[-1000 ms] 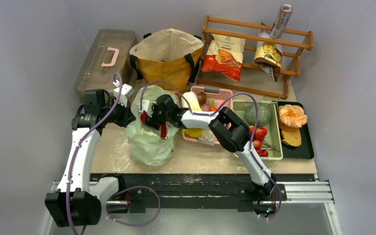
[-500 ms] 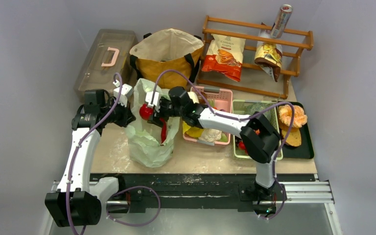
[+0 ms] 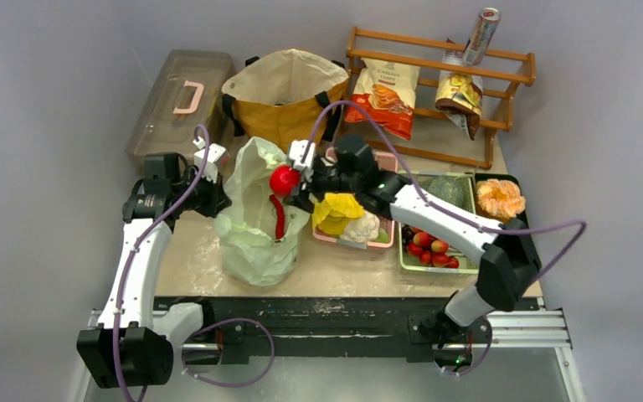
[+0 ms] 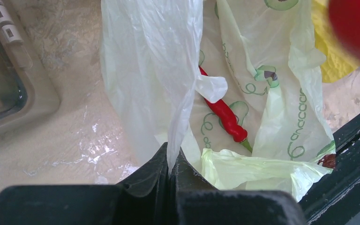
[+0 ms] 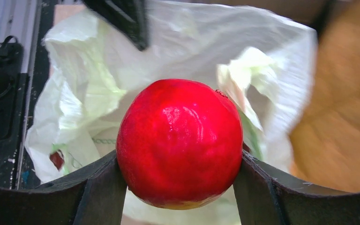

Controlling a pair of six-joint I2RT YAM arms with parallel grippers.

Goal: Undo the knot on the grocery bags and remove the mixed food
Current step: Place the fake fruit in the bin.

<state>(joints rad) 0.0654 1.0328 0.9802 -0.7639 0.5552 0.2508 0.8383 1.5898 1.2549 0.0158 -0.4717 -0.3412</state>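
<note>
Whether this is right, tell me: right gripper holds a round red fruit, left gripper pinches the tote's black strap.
One error: the left gripper pinches the pale-green plastic bag instead, shown in the left wrist view. The right gripper does hold the round red fruit.

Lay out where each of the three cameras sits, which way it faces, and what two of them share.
Top external: above and behind the robot, looking down on the table; left arm and right arm show.
Left wrist: on the left arm, looking down past the shut left tool pinching the green bag, chilli inside.
Right wrist: behind the right tool, facing the red fruit it grips, green bag behind.
Shared: all three show the green bag.
</note>
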